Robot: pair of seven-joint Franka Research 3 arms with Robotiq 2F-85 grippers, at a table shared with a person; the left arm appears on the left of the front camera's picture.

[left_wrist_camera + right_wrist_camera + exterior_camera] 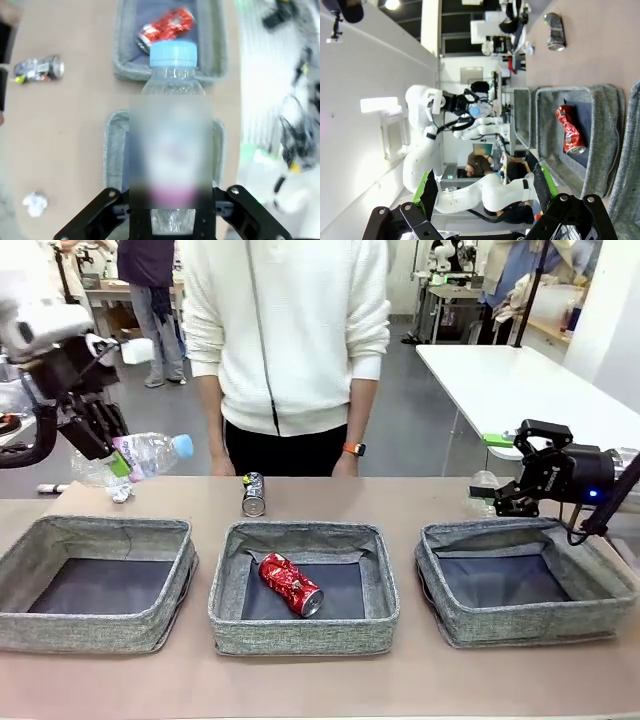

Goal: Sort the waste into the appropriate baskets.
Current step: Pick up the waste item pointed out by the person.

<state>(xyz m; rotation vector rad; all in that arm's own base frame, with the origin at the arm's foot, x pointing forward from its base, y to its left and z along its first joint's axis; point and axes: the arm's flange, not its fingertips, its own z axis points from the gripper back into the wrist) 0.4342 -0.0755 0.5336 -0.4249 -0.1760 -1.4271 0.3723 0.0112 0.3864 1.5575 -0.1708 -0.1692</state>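
My left gripper (108, 452) is shut on the middle of a clear blue-capped bottle (150, 453), held level in the air above the far left of the table. From the left wrist, the bottle (172, 85) points out over the left basket (114, 150). A dented red can (291, 584) lies in the middle basket (303, 638). The dark printed can (253, 494) lies on the table behind that basket. Under the held bottle sits a small white paper wad (120, 492). My right gripper (508, 488) hangs open and empty over the right basket's (525, 625) far rim.
A person in a white top stands at the far edge behind the middle basket, hands down. Something small and clear (483, 481) sits beside my right gripper. The right wrist view looks sideways along the table at the red can (570, 136) and the dark can (555, 31).
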